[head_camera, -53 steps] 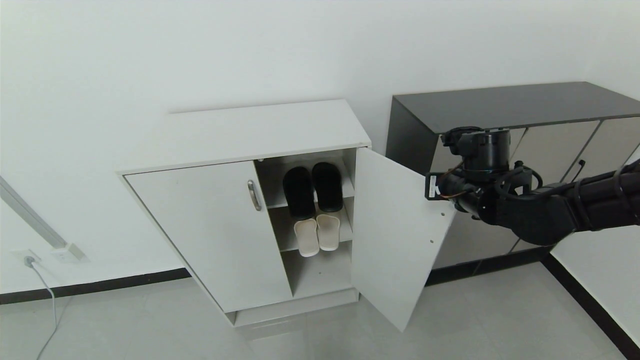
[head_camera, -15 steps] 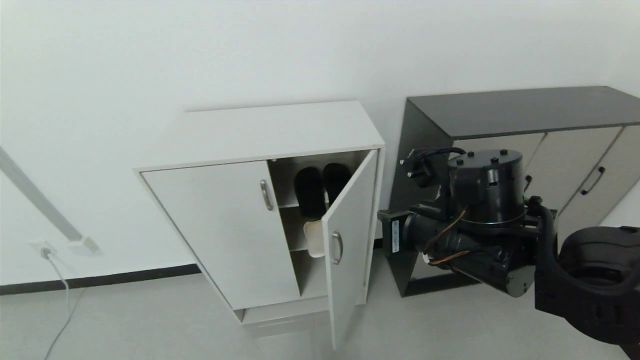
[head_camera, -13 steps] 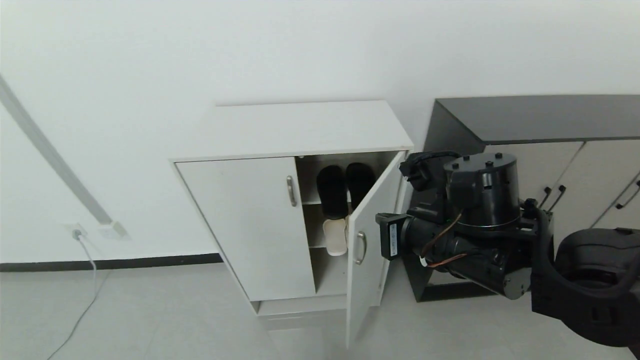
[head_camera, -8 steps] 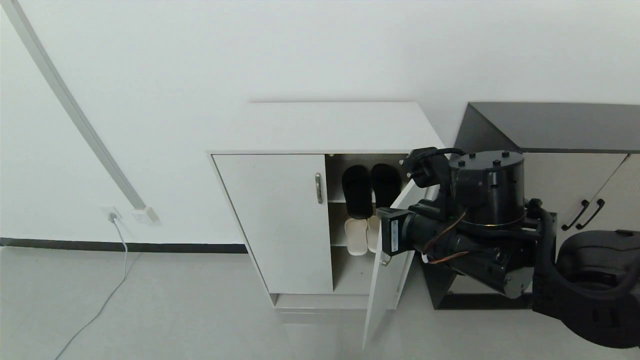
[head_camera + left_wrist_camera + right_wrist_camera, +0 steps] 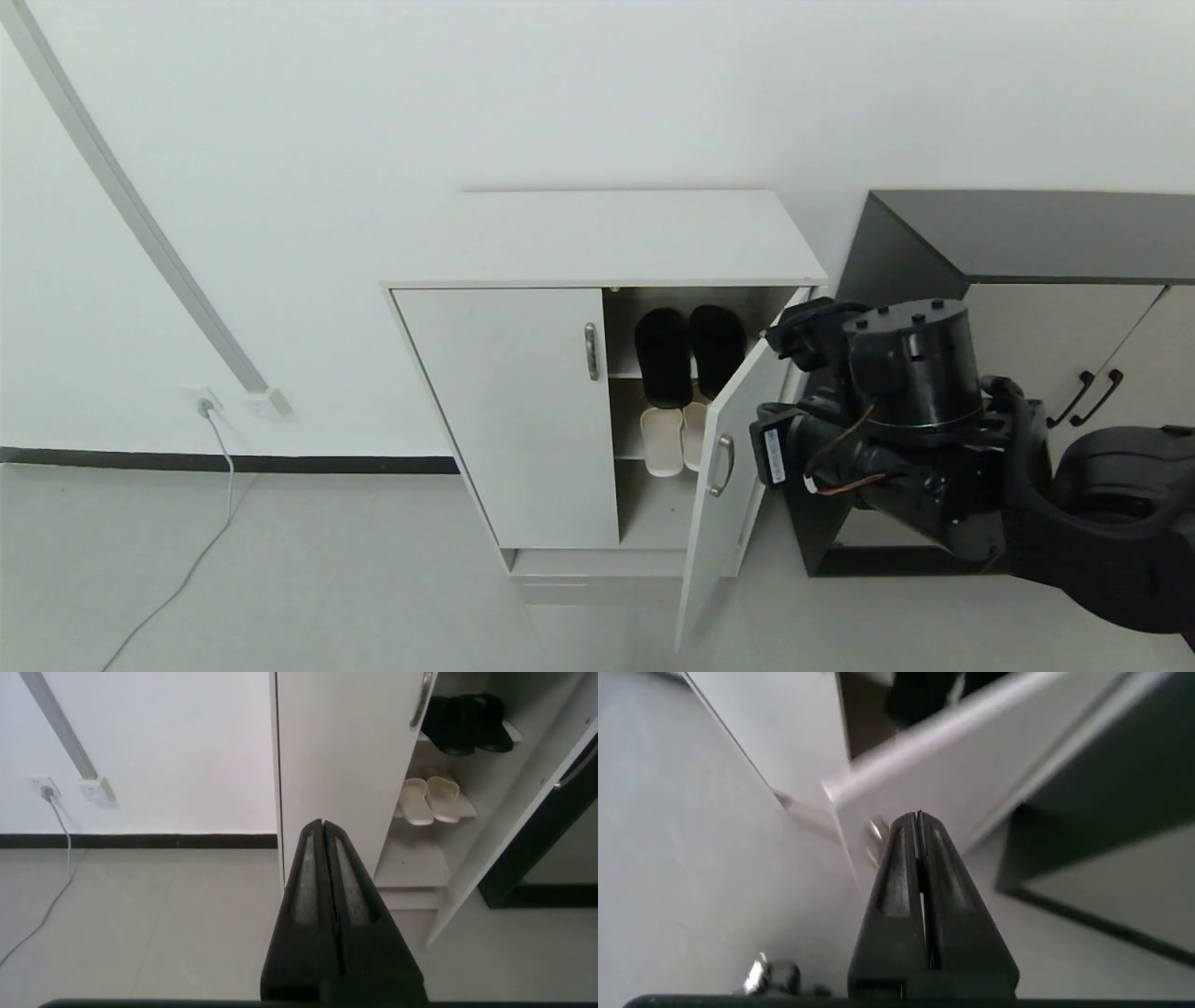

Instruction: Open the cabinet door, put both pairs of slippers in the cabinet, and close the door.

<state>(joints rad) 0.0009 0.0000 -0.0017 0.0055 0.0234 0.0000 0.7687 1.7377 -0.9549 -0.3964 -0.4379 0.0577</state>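
A white cabinet stands on a pale grey floor against a plain white wall, with a black skirting running along the foot of the wall. Its left door is shut. Its right door stands partly open, swung out toward the robot on its right-side hinges, and carries a metal handle. Through the gap, the black slippers lie side by side on the top shelf. The cream slippers lie side by side on the shelf below, their right one partly hidden by the door. The lowest compartment shows only its bare board. Just beside the cabinet on its right stands a dark sideboard with pale doors and black handles. To the left, a grey trunking slants down the wall to a socket, from which a cable trails across the floor. The right arm is between the sideboard and the open door. In the right wrist view, the right tool, fingers pressed together, points at the door's outer face close to the handle; contact cannot be told. The left tool, also pressed together and holding nothing, hangs above the floor in front of the shut left door.
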